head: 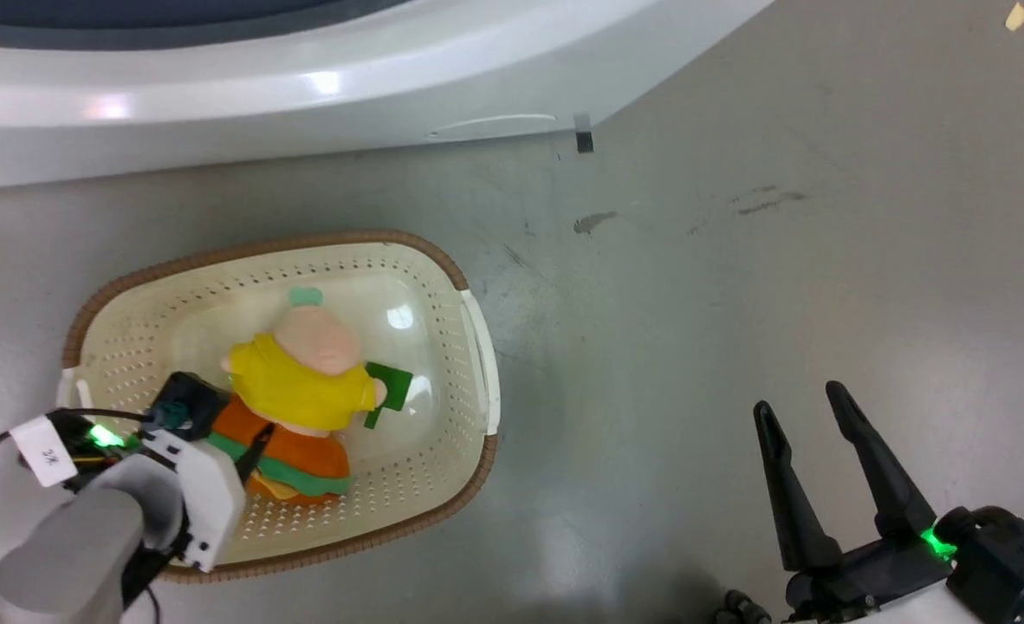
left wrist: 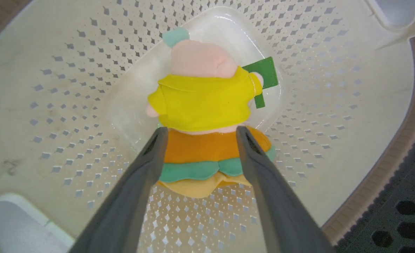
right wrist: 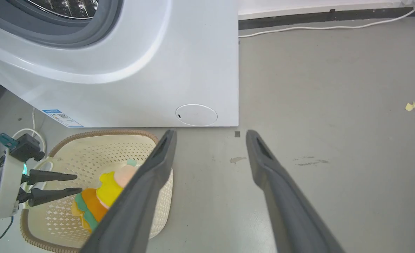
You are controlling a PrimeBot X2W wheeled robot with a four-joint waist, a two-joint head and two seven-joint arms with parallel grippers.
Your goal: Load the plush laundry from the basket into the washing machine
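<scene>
The plush doll (head: pixel 304 390) lies face down in the cream basket (head: pixel 443 286), with a peach-pink head, yellow shirt, orange trousers (left wrist: pixel 200 146) with green trim, and a green square piece (left wrist: pixel 265 72) at its hand. My left gripper (left wrist: pixel 201 130) is open inside the basket, one finger on either side of the trousers. In the right wrist view the left gripper (right wrist: pixel 78 183) has its tips just short of the doll (right wrist: pixel 102 191). My right gripper (head: pixel 798 399) stands open over bare floor, right of the basket. The white washing machine (right wrist: pixel 140 70) stands behind the basket, and part of its steel drum (right wrist: pixel 63 5) shows.
Grey floor (head: pixel 737 303) with dark smudges (head: pixel 594 223) spreads to the right of the basket. A white cable (right wrist: pixel 316 28) runs along the wall's foot, and a yellow scrap (right wrist: pixel 410 106) lies far right. More cables (right wrist: pixel 35 131) lie left of the machine.
</scene>
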